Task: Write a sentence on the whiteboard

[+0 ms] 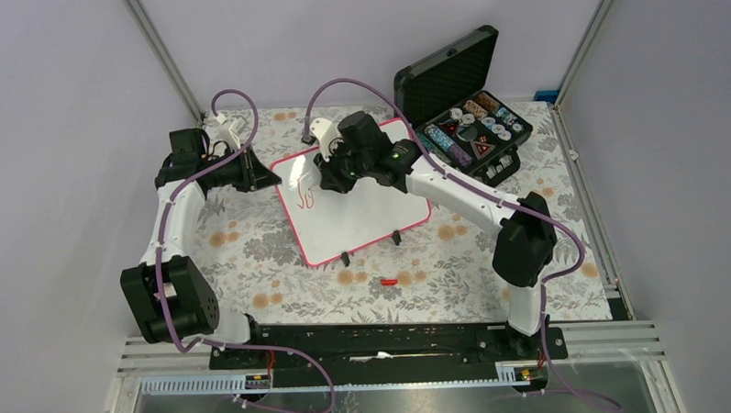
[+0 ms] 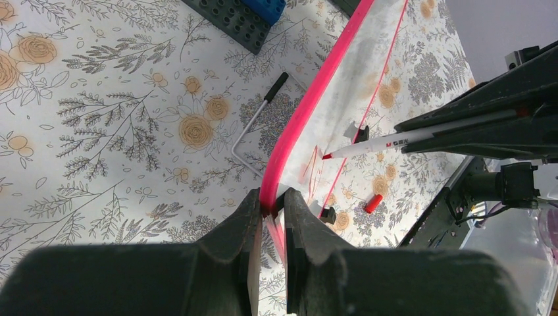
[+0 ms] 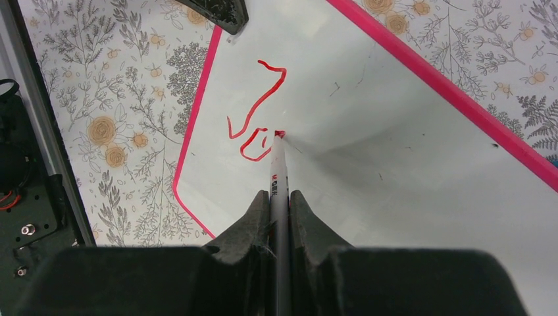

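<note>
The whiteboard [image 1: 371, 220], white with a pink-red rim, lies tilted on the flowered table. My left gripper [image 1: 271, 177] is shut on its left rim [image 2: 309, 99], with the fingertips pinching the pink edge [image 2: 271, 204]. My right gripper [image 3: 279, 194] is shut on a white marker [image 3: 278, 168]. The marker's red tip [image 3: 279, 134] touches the board near its left end. Of the sentence, a red J-like stroke and a small loop [image 3: 260, 108] show on the board [image 1: 305, 198]. The marker [image 2: 378, 143] also shows in the left wrist view, slanting down to the board.
The red marker cap [image 1: 389, 282] lies on the table in front of the board. An open black case [image 1: 464, 120] of small parts stands at the back right. A bent metal rod [image 2: 253, 122] and dark toy bricks [image 2: 240, 20] lie behind the board.
</note>
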Robot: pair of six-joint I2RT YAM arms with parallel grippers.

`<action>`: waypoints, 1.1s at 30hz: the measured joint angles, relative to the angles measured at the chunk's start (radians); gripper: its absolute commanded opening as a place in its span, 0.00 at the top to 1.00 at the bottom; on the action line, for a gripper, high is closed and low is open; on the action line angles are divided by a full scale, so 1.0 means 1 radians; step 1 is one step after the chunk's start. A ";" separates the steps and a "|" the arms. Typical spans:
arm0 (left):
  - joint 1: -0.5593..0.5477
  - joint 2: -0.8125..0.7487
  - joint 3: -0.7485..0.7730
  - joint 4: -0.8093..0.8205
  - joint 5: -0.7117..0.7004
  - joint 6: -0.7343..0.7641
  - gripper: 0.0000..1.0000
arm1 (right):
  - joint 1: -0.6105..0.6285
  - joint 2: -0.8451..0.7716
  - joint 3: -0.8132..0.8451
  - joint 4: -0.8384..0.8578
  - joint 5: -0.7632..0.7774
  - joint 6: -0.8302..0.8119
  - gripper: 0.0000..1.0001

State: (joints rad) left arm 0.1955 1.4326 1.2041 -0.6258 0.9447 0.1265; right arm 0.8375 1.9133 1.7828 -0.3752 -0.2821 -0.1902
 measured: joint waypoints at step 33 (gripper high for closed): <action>-0.002 -0.007 -0.002 0.000 0.000 0.000 1.00 | -0.058 -0.134 -0.151 0.014 -0.132 0.023 1.00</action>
State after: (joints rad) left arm 0.1936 1.4258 1.2022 -0.6262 0.9451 0.1265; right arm 0.7795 1.7790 1.6321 -0.3607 -0.4137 -0.1669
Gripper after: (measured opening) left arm 0.139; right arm 0.158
